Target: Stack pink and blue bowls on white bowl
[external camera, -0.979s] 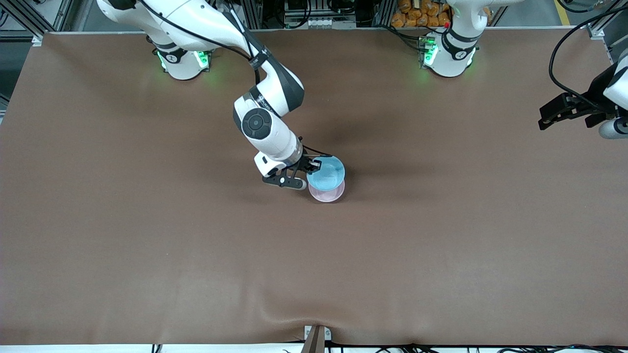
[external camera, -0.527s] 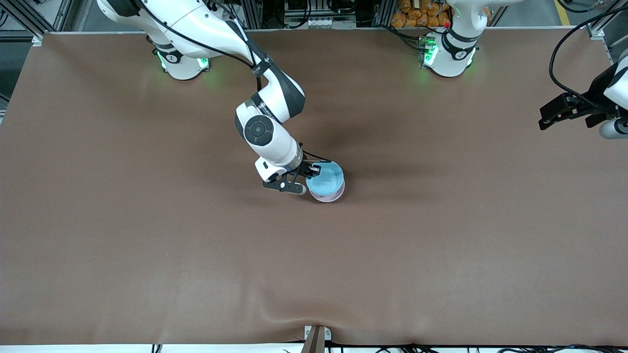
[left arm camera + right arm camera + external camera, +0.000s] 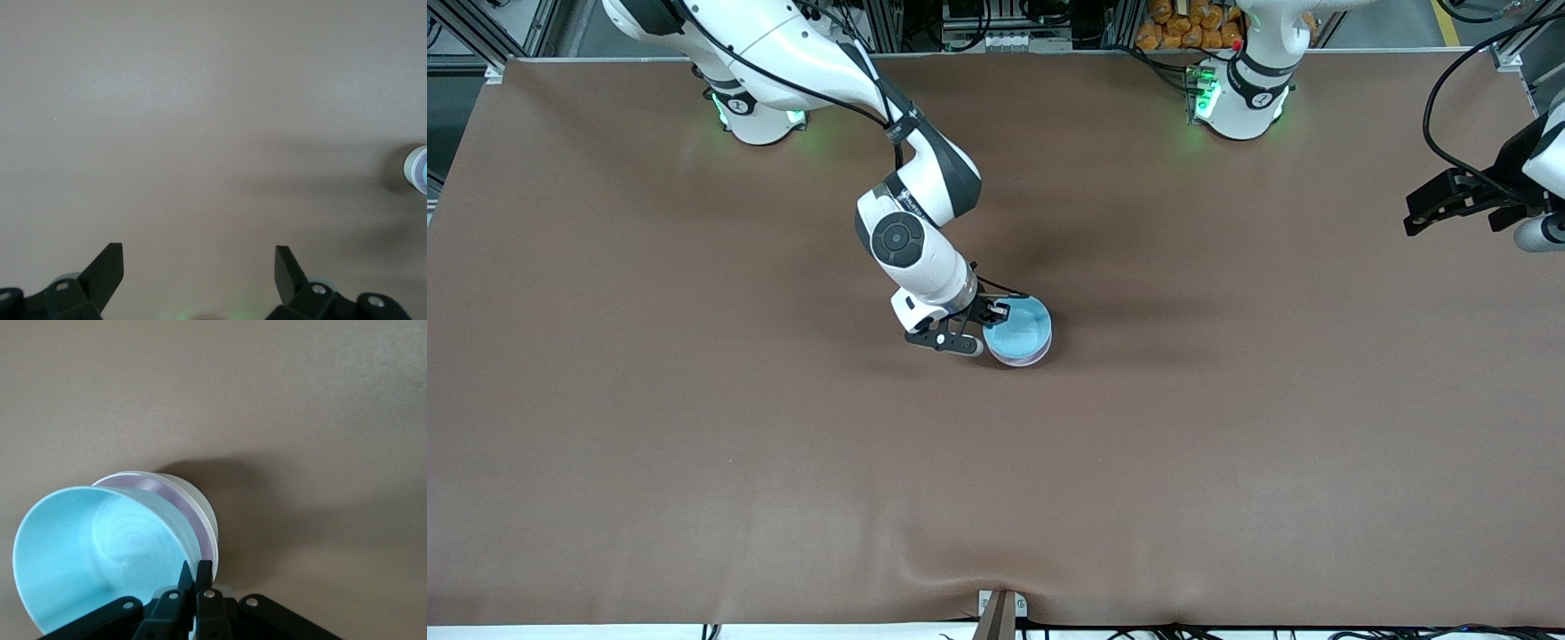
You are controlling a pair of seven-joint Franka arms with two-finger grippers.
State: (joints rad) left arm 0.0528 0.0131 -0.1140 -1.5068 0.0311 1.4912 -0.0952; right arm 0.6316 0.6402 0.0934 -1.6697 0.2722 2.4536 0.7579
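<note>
My right gripper (image 3: 996,313) is shut on the rim of the light blue bowl (image 3: 1021,327) at the middle of the table. The blue bowl sits down in the pink bowl (image 3: 1024,362), of which only a thin edge shows. In the right wrist view my right gripper (image 3: 195,568) pinches the blue bowl's (image 3: 100,553) wall, one finger inside and one outside. The pink bowl's rim (image 3: 180,497) shows just under it, nested in the white bowl (image 3: 205,515). My left gripper (image 3: 1412,213) waits open and empty over the left arm's end of the table; it also shows open in the left wrist view (image 3: 200,257).
The brown table cover (image 3: 694,444) is bare around the stack. The bowl stack shows small in the left wrist view (image 3: 419,168). A metal bracket (image 3: 1000,609) sits at the table edge nearest the front camera.
My right gripper has lowered the blue bowl into the pink bowl. Less of the pink bowl shows now. The left arm has not moved.
</note>
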